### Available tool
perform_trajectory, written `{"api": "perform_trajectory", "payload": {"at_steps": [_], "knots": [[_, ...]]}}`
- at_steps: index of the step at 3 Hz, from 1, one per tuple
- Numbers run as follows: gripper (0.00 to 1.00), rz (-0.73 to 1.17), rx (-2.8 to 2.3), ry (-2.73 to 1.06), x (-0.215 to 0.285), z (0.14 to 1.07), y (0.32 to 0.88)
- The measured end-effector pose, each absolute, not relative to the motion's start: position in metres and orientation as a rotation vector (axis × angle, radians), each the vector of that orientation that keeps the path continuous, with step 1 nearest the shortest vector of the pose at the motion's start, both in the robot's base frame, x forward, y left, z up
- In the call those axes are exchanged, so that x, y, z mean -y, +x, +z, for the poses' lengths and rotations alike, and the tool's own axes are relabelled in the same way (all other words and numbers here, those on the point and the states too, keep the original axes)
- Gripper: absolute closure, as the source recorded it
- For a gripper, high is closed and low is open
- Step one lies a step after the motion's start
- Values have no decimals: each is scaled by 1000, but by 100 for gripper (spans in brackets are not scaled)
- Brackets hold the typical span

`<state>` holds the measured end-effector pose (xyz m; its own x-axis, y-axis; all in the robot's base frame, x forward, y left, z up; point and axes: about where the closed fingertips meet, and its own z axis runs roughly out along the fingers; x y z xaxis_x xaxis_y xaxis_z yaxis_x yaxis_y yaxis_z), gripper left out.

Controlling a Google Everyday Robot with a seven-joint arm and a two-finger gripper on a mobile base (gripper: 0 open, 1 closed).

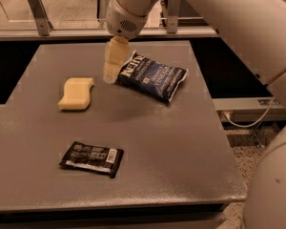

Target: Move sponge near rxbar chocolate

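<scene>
Robot test lab
Bare grey worktop [181, 142], speckled floor [240, 140], loose white cable [257, 120]; the end effector [109, 78] hangs above the worktop's far half.

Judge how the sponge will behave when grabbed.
The sponge looks thick and soft, so it probably squashes and weighs little. Lying flat, it should not roll. The pincer hangs between it and the chip bag.

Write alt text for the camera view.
The robot's gripper hangs above a grey table, between a pale yellow sponge and a dark blue chip bag, touching neither the sponge nor the table. A black rxbar chocolate lies nearer the front edge, apart from the sponge.
</scene>
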<state>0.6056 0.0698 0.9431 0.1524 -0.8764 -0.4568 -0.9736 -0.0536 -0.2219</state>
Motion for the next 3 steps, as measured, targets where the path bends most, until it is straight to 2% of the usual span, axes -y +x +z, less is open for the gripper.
{"api": "perform_trajectory", "payload": {"at_steps": [1, 3], "knots": [[0, 308, -1829, -1911, -108, 921, 609], [0, 362, -1865, -1791, -149, 872, 602]]}}
